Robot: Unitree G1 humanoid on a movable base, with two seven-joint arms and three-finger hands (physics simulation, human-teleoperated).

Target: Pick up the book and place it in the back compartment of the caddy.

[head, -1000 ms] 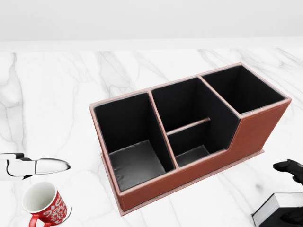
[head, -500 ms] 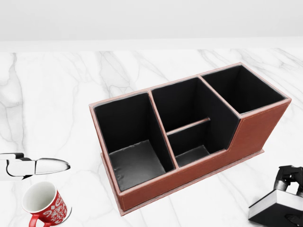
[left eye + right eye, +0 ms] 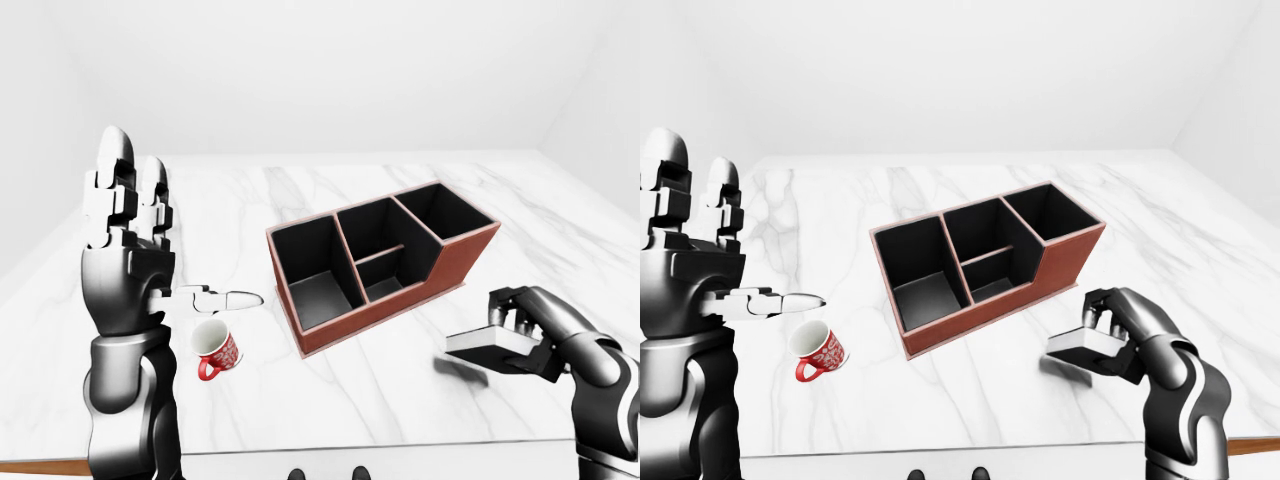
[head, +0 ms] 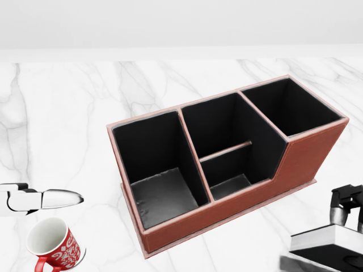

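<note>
My right hand (image 3: 535, 325) grips the flat grey book (image 3: 490, 343) above the marble tabletop (image 3: 330, 390), right of the leather caddy (image 3: 380, 262). Left hand (image 3: 125, 225) raised, apparently unclenched, near a red mug (image 3: 214, 348).

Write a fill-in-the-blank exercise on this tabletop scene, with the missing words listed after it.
1. The right hand is shut on the ____, held clear of the marble table.
2. The caddy has brown outer walls and ____ inner walls.
3. The mug, red with a white inside, lies to the ____ of the caddy in the left-eye view.
4. The left hand is raised with its fingers pointing ____, holding nothing.

Missing words: book; black; left; up
</note>
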